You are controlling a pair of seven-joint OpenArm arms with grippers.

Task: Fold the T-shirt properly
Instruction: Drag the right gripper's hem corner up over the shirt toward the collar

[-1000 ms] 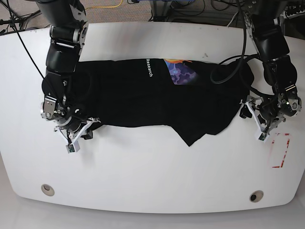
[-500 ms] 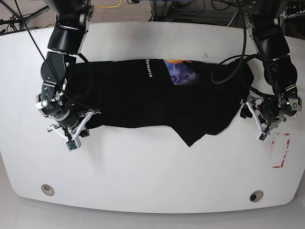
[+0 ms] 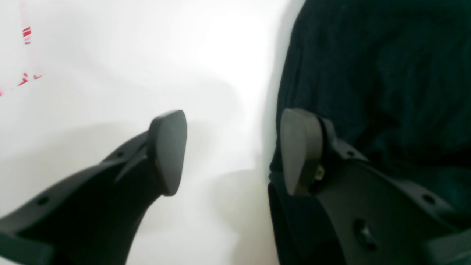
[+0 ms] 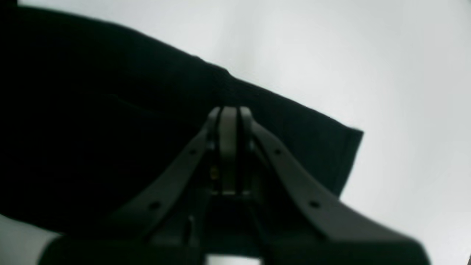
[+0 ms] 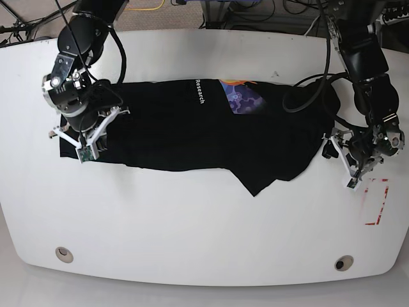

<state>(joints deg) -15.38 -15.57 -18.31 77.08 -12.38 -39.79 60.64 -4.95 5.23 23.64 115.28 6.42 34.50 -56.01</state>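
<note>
The near half of the tabletop [image 5: 192, 236] is bare, giving free passage along its front edge. The T-shirt [image 5: 192, 128] spans the middle band from left to right. A black cable [image 5: 307, 89] hangs above its right end. Red tape marks [image 5: 377, 201] sit flat near the right edge

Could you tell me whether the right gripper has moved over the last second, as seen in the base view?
Yes. The right gripper, shut, has moved toward the table's far edge, up from the T-shirt's near hem.
</note>
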